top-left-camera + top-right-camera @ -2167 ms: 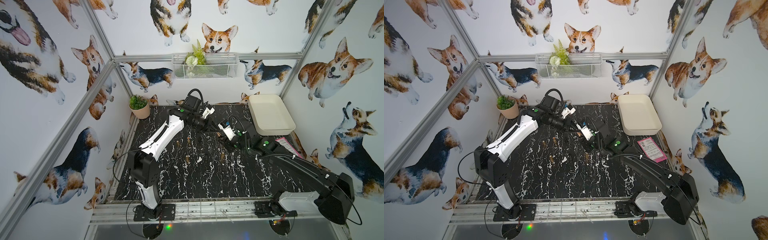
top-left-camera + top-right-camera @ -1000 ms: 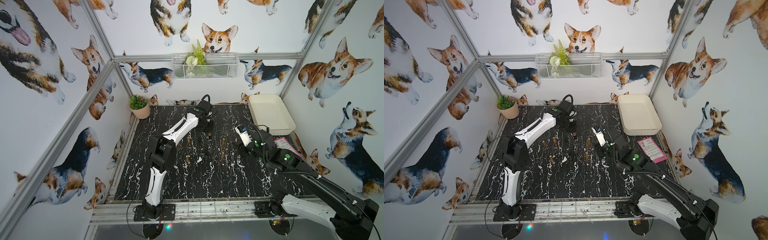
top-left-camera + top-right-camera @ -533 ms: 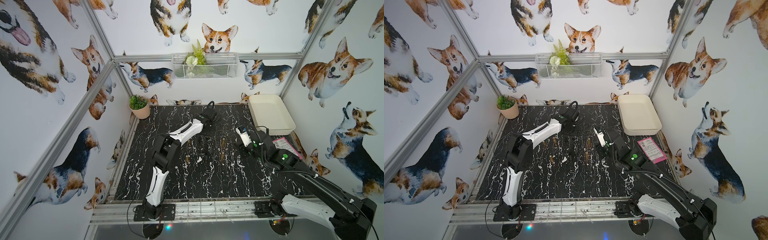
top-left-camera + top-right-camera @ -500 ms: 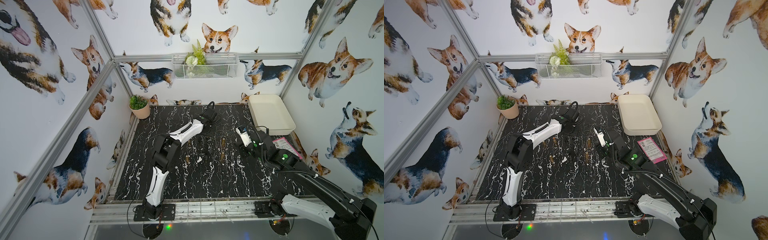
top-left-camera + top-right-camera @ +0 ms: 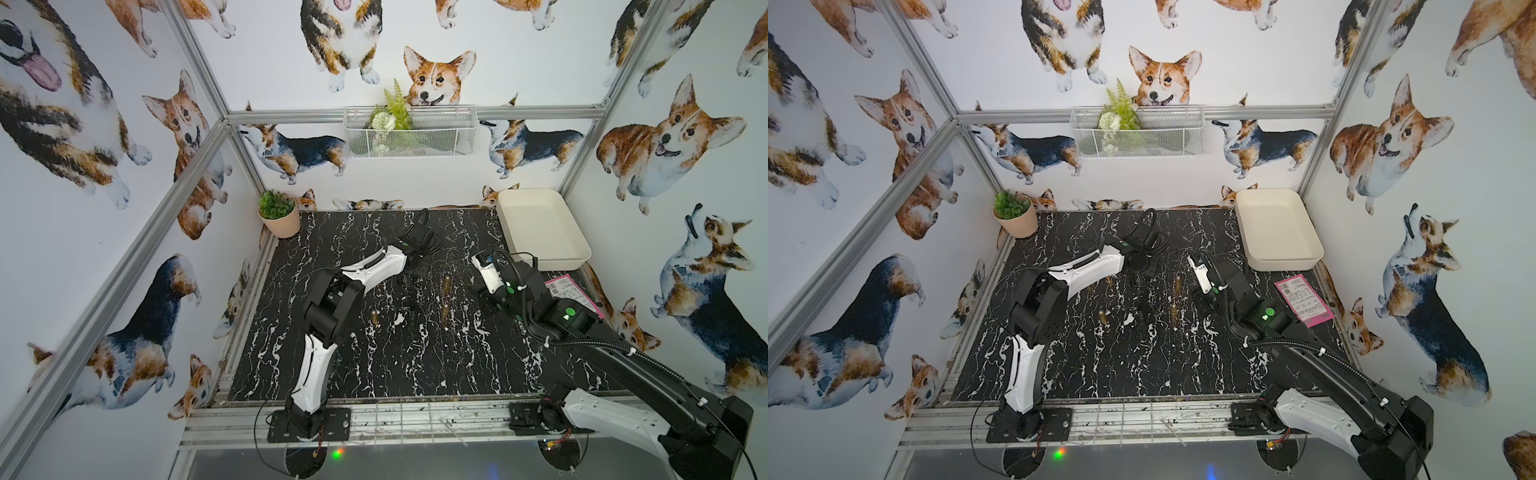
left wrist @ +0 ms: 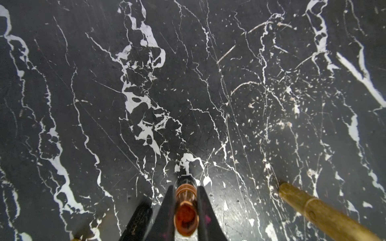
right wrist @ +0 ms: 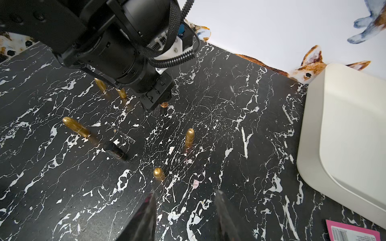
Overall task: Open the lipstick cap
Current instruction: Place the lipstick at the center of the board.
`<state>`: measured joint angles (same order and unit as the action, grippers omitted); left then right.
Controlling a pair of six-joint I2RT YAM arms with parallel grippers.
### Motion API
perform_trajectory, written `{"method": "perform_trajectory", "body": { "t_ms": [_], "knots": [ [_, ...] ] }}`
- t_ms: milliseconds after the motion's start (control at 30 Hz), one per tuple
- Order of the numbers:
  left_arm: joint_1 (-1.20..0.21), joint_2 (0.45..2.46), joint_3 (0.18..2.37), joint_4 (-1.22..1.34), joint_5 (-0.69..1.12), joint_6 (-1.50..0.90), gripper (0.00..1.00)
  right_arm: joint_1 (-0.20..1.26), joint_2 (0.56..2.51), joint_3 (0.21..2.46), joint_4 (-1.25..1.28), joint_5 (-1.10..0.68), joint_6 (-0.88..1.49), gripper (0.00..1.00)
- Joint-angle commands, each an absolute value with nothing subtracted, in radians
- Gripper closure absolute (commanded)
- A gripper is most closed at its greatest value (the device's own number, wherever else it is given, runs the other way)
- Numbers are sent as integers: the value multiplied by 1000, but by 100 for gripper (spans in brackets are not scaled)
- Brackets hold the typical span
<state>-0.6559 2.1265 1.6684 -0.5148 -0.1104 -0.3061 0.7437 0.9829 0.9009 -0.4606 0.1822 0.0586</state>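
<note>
My left gripper (image 6: pixel 185 208) is shut on an uncapped lipstick (image 6: pixel 186 217), a copper tube with a reddish stick showing at its top. Its black base rests on the marble table (image 6: pixel 188 83). In both top views the left gripper (image 5: pixel 419 266) (image 5: pixel 1144 266) points straight down at the back middle. The right wrist view shows the lipstick (image 7: pixel 164 105) under it. A black cylinder (image 7: pixel 114 151) that looks like the cap stands loose on the table. My right gripper (image 7: pixel 186 215) hangs open and empty, right of the left one (image 5: pixel 473 289).
Several gold lipsticks stand capped around the middle (image 7: pixel 189 137) (image 7: pixel 158 173) (image 7: pixel 76 127), one close to the held lipstick (image 6: pixel 325 215). A cream tray (image 5: pixel 540 232) sits at the back right, a pink card (image 5: pixel 569 291) near it and a potted plant (image 5: pixel 278 216) at the back left.
The two grippers, close together two seconds ago, have drawn apart. The left arm has reached forward and brought its gripper down to the table; the right gripper has hardly moved in the last second.
</note>
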Motion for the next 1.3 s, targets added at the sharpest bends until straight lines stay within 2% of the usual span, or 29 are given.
{"method": "perform_trajectory", "body": {
  "t_ms": [0,467,600,733,1000,1167,1267],
  "knots": [
    [-657,2123,1663,-504,-114,-320,86,743,988,906,-459,180,63,52],
    [-667,2079,1590,-475,-116,-335,79,742,1000,907,-451,182,56,52],
    [-673,2066,1572,-466,-131,-340,68,742,1003,906,-448,182,55,51],
    [-673,2067,1569,-468,-133,-341,53,743,1005,906,-446,178,55,51],
    [-673,2052,1607,-506,-148,-336,48,742,998,908,-449,187,58,51],
    [-672,2003,1702,-630,-182,-324,46,739,967,905,-451,188,74,51],
    [-672,2004,1792,-721,-113,-302,43,733,957,905,-461,185,102,52]
  ]
}}
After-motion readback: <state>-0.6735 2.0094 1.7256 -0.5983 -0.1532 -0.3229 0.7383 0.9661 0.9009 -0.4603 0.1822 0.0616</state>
